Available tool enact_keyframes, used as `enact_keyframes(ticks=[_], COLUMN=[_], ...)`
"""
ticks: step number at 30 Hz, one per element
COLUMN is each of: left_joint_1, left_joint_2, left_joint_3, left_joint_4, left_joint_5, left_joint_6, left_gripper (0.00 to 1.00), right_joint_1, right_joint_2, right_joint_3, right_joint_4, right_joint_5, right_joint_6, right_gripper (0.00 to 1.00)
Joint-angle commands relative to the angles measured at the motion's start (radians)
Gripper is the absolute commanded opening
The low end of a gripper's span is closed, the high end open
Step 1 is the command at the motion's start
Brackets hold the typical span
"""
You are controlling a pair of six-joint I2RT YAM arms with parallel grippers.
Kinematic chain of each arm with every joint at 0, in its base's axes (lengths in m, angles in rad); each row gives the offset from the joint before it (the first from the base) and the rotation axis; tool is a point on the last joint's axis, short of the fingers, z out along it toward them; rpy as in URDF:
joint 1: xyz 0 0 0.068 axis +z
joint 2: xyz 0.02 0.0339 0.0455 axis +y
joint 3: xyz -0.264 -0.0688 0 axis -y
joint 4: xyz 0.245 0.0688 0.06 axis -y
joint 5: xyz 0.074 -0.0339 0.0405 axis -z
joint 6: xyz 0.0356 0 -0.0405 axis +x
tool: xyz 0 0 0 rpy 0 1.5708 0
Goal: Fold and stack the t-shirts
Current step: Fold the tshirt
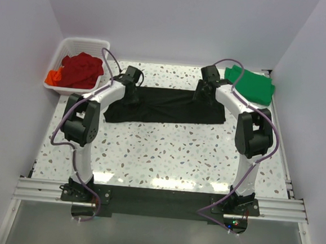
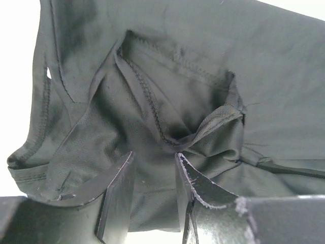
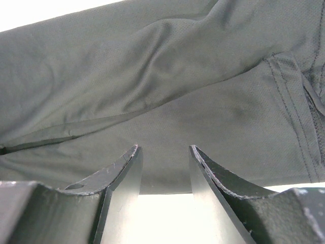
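A black t-shirt [image 1: 164,106] lies spread flat across the far middle of the table. My left gripper [image 1: 132,100] stands over its left end. In the left wrist view this gripper [image 2: 155,153] is open, and the bunched, hemmed black fabric [image 2: 203,61] lies under and just beyond the fingertips. My right gripper [image 1: 201,99] is down at the shirt's right end. It [image 3: 164,147] is open too, and the smooth black cloth [image 3: 152,76] has its near edge between the tips. A folded green t-shirt [image 1: 250,85] sits at the back right. A dark red t-shirt [image 1: 81,69] and an orange one [image 1: 53,78] lie crumpled in the basket.
The white slatted basket [image 1: 84,40] stands at the back left corner. White walls close in the table on three sides. The speckled tabletop [image 1: 166,150] stretches between the black shirt and the arm bases.
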Motion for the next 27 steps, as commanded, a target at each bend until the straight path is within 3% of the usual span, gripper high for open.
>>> enact_keyframes(ticks=[1, 14, 27], left_joint_1=[0.009, 0.017, 0.020], left_joint_2=[0.006, 0.085, 0.139], left_joint_3=[0.038, 0.094, 0.160], left_joint_4=[-0.009, 0.047, 0.181], left_joint_5=[0.030, 0.083, 0.026], left_joint_6=[-0.027, 0.020, 0.102], left_gripper=[0.41, 0.39, 0.38], right_joint_1=[0.002, 0.004, 0.004], right_joint_2=[-0.019, -0.004, 0.009], right_joint_3=[0.010, 0.042, 0.054], right_joint_4=[0.002, -0.015, -0.025], right_joint_5=[0.023, 0.027, 0.033], right_joint_6=[-0.005, -0.018, -0.027], right_gripper=[0.45, 0.45, 0.45])
